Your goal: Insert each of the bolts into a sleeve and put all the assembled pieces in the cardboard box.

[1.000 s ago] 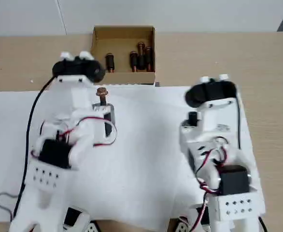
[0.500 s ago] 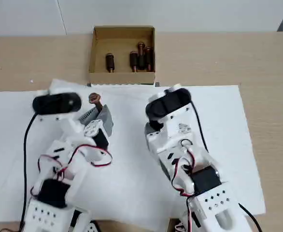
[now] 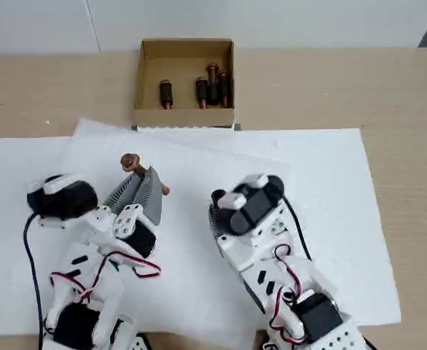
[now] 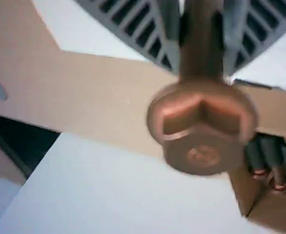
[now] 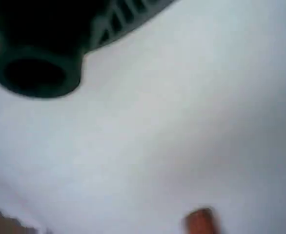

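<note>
Left gripper point(image 3: 142, 179) pinches the copper bolt point(image 3: 131, 162) by its shank at centre left, hex head sticking out. Right gripper point(image 5: 55, 29), largely hidden under its own arm from above, clamps a blurred black sleeve point(image 5: 35, 70). At upper centre, the cardboard box point(image 3: 137, 80) holds assembled pieces point(image 3: 212, 86), their number unclear.

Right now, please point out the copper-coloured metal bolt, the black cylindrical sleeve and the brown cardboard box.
copper-coloured metal bolt point(image 4: 201, 126), left wrist view, hexagonal head.
black cylindrical sleeve point(image 5: 40, 34), right wrist view, dark body.
brown cardboard box point(image 3: 184, 117), high view, near wall.
</note>
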### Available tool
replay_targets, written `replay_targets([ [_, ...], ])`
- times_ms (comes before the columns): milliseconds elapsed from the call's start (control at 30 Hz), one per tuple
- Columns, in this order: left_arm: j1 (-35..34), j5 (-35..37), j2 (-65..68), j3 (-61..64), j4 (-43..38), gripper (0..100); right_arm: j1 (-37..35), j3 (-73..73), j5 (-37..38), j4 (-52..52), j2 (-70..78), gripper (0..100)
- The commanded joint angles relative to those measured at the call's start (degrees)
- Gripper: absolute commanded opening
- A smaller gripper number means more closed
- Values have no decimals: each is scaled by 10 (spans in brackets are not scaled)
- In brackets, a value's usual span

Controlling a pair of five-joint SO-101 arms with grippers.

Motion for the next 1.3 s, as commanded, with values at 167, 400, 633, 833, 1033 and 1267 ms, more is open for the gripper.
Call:
replay_targets([
  [167,80,42,-19,-2,-18,6,-60,63,74,-22,-92,3],
  [400,113,40,-18,-1,-16,6,-63,67,88,-56,-90,3],
  [633,113,40,-18,1,4,6,-63,65,133,-80,-90,3],
  [833,122,30,-18,17,21,6,-63,63,133,-80,-90,3],
  [1033,180,9,-18,19,75,6,-63,63,133,-80,-90,3],
  [1267,181,-18,-18,42,81,76,-63,64,133,-80,-90,3],
])
